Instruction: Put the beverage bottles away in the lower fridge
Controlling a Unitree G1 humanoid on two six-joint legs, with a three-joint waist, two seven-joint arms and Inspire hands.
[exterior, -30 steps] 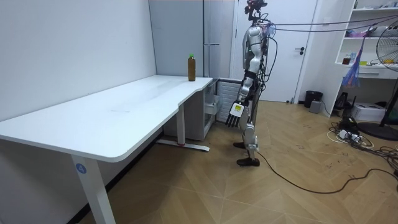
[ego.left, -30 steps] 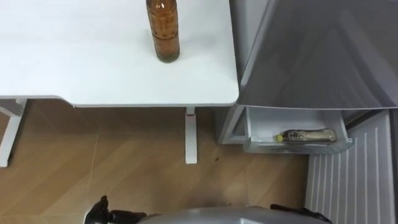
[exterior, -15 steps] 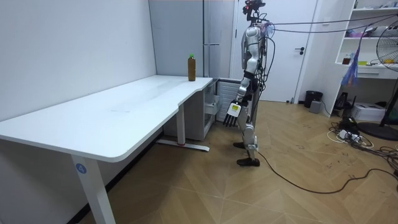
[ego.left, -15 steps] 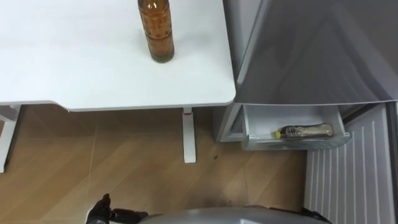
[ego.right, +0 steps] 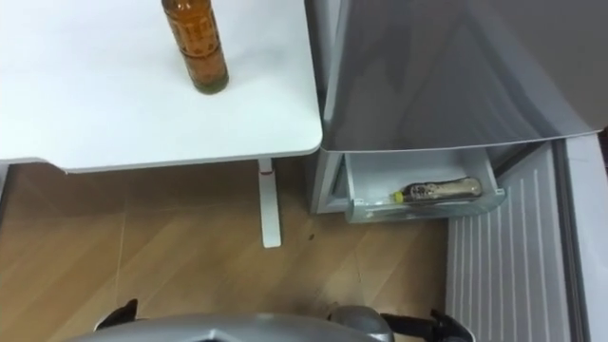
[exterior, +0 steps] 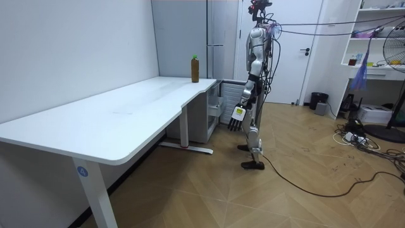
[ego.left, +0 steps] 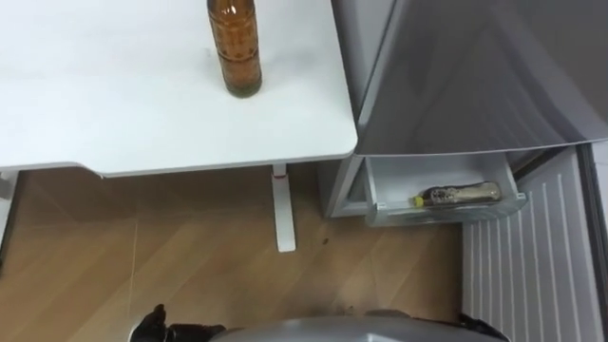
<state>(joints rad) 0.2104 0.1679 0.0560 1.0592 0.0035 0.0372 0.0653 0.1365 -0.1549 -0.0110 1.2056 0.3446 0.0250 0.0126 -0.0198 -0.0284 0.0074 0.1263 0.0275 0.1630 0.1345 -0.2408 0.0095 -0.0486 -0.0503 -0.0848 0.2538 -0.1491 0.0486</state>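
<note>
Long white surface (exterior: pixel 120 117) against the wall, on white legs, over a wooden floor (exterior: pixel 209 190). Tall grey fridge (ego.left: pixel 475 76) just beside the surface's right end edge.

Stands upright on the floor, facing the foot of the fridge, near the surface's front right corner.

Ribbed white panel (ego.left: pixel 532 266) low on the right, next to the fridge's base.

Pale lower drawer (ego.left: pixel 442 215) pulled out at the bottom of the fridge, open on top. Inside it, a lying bottle (ego.left: pixel 456 194): amber, on its side, lengthwise along the drawer, yellow cap toward the left.

On the surface, an upright bottle (ego.left: pixel 235 47): amber, alone, set back from the front edge and closer to the right end edge than to the middle. Green cap on it in the room view.

Left arm straight down along the body in the room view. Left hand (exterior: pixel 238 116) beside the thigh, its back toward the camera. Fingers slack, loosely apart, pointing at the floor. Nothing held, and well apart from both bottles.
</note>
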